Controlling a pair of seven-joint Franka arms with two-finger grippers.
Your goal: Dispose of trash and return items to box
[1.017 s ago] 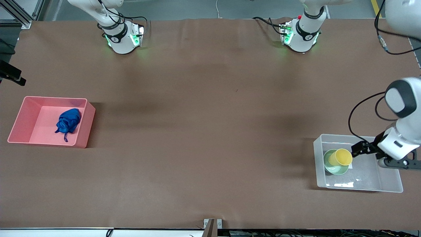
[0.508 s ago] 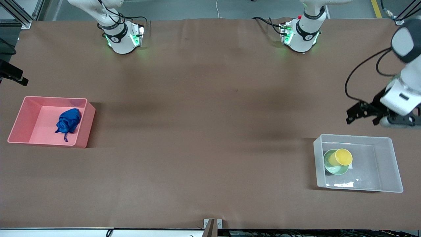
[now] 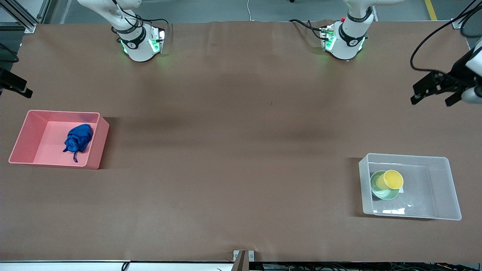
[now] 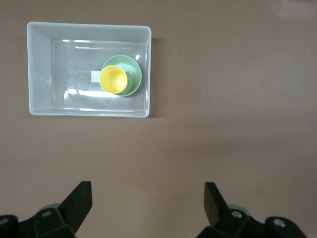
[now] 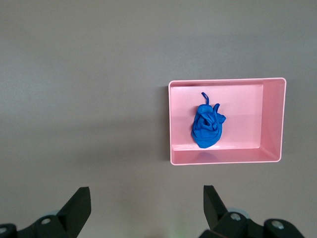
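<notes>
The yellow cup [image 3: 391, 180] stands in the mint-green bowl [image 3: 379, 192] inside the clear bin [image 3: 444, 188] at the left arm's end of the table. The left wrist view shows the cup [image 4: 114, 79], bowl [image 4: 132, 68] and bin [image 4: 89, 113] from above. My left gripper [image 3: 431, 101] is open and empty, high over bare table beside the bin; its own view [image 4: 148, 196] shows it open too. The blue cloth wad [image 3: 78, 138] lies in the pink bin [image 3: 30, 131]. My right gripper [image 5: 146, 198] is open and empty, high over bare table beside the pink bin [image 5: 275, 119] and the cloth [image 5: 207, 126].
The brown mat [image 3: 241, 150] covers the table. Both arm bases [image 3: 139, 41] stand along the edge farthest from the front camera. A white sticker [image 4: 95, 76] lies on the clear bin's floor. A small metal bracket [image 3: 243, 256] sits at the edge nearest the front camera.
My left gripper rose out of the clear bin, empty, and moved toward the robots' side of the table. The cup stays in the bowl. The right arm is still.
</notes>
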